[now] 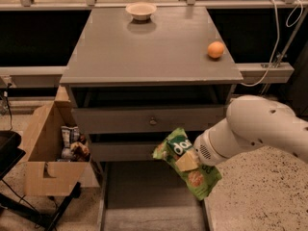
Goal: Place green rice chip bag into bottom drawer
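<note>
The green rice chip bag (188, 165) hangs tilted in my gripper (186, 161), in front of the lower drawer front and above the open bottom drawer (149, 191). The gripper's pale fingers (186, 160) are shut on the bag's middle. The white arm (260, 129) comes in from the right. The bottom drawer is pulled out at floor level; its grey floor shows below the bag, partly hidden by the bag and arm.
Two grey drawer fronts with knobs (152, 121) sit above. The cabinet top (144, 47) bears a bowl (141, 10) and an orange (215, 49). A cardboard box (48, 158) with snack packets stands at the left. A white cable (274, 37) hangs at the right.
</note>
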